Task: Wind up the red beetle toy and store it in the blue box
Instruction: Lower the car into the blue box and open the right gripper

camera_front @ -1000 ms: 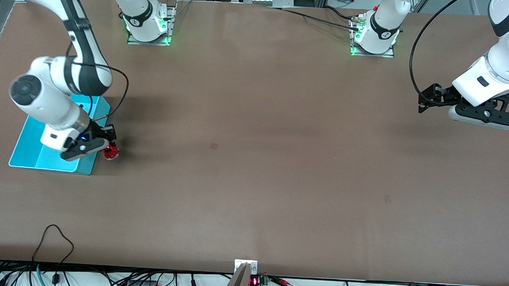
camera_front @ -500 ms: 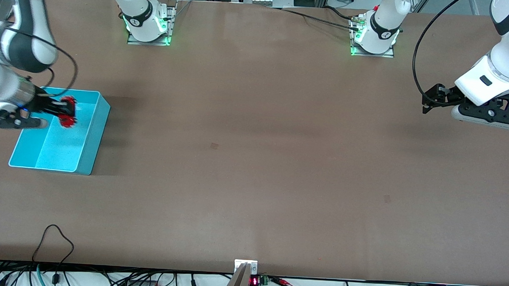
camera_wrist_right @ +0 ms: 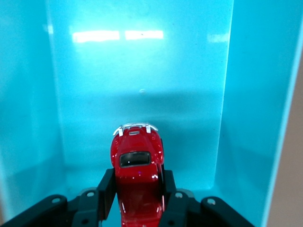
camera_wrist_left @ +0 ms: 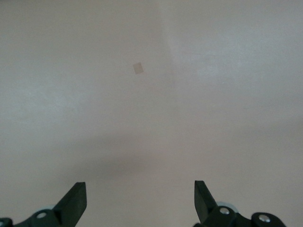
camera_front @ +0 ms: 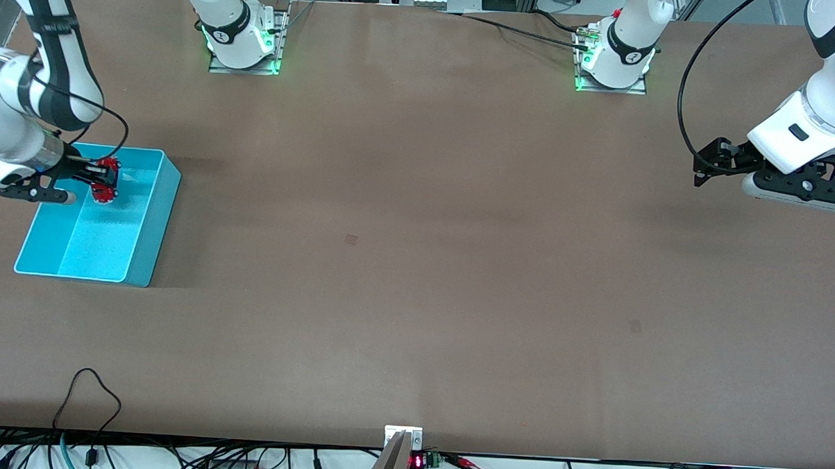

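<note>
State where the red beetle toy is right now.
The red beetle toy is gripped by the right gripper, over the blue box at the right arm's table end.

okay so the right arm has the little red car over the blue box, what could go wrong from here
1. The right end effector grips the red beetle toy above the blue box, not on its floor; released from there, it may bounce or land on its side.
2. If wound, it might roll into a wall once freed.

The left end effector waits open over bare table.
</note>
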Robot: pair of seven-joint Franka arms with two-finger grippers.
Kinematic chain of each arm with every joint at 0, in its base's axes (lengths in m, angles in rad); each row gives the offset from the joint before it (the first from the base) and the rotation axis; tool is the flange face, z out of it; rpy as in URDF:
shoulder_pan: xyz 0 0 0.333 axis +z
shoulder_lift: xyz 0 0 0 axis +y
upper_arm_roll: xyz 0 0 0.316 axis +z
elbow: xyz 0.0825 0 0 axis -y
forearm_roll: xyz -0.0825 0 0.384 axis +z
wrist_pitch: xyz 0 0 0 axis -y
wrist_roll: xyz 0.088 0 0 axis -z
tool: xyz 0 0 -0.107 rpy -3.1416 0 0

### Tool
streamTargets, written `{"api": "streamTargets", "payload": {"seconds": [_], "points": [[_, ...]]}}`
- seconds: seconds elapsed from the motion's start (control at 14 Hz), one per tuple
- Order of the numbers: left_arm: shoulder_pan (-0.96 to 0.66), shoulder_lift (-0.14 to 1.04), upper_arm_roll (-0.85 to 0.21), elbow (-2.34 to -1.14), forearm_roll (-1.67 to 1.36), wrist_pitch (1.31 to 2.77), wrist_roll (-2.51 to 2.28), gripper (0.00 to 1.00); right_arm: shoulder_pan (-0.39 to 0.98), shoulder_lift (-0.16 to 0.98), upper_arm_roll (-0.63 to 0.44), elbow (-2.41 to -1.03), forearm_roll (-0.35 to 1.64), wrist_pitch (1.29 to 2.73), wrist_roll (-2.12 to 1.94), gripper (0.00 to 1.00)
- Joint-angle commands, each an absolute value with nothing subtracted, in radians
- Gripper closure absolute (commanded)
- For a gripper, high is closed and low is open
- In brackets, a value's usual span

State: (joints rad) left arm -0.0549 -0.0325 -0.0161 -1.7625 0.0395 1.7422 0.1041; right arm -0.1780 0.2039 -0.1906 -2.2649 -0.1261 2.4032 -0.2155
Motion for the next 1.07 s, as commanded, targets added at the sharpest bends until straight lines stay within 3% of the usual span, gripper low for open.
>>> {"api": "streamTargets", "payload": {"seconds": [0.0, 0.07, 0.14, 0.21, 0.36, 0.43, 0.5, 0.86, 1.0], "points": [[-0.054, -0.028, -0.018, -1.741, 0.057, 1.723, 0.094, 0.00, -0.202, 0.253, -0.196, -2.261, -0.141, 2.453, -0.213, 1.00], [-0.052, -0.028, -0.018, -1.741, 0.057, 1.721, 0.094, 0.00, -0.207, 0.267, -0.196, -2.261, -0.141, 2.463, -0.212, 0.99], [-0.051, -0.028, -0.018, -1.741, 0.057, 1.721, 0.094, 0.00, -0.209, 0.288, -0.196, -2.261, -0.140, 2.473, -0.212, 0.88], [-0.051, -0.028, -0.018, -1.741, 0.057, 1.721, 0.094, 0.00, -0.210, 0.296, -0.198, -2.261, -0.140, 2.477, -0.210, 0.73], [-0.051, -0.028, -0.018, -1.741, 0.057, 1.721, 0.094, 0.00, -0.213, 0.307, -0.196, -2.260, -0.138, 2.480, -0.210, 0.28], [-0.051, -0.028, -0.018, -1.741, 0.057, 1.721, 0.094, 0.00, -0.213, 0.308, -0.198, -2.260, -0.140, 2.480, -0.210, 0.19], [-0.051, -0.028, -0.018, -1.741, 0.057, 1.721, 0.094, 0.00, -0.213, 0.308, -0.198, -2.260, -0.140, 2.479, -0.210, 0.00], [-0.048, -0.026, -0.017, -1.741, 0.057, 1.721, 0.094, 0.00, -0.206, 0.240, -0.195, -2.234, -0.140, 2.448, -0.206, 0.00], [-0.048, -0.026, -0.017, -1.741, 0.057, 1.721, 0.094, 0.00, -0.199, 0.183, -0.175, -2.162, -0.137, 2.303, -0.204, 0.00]]}}
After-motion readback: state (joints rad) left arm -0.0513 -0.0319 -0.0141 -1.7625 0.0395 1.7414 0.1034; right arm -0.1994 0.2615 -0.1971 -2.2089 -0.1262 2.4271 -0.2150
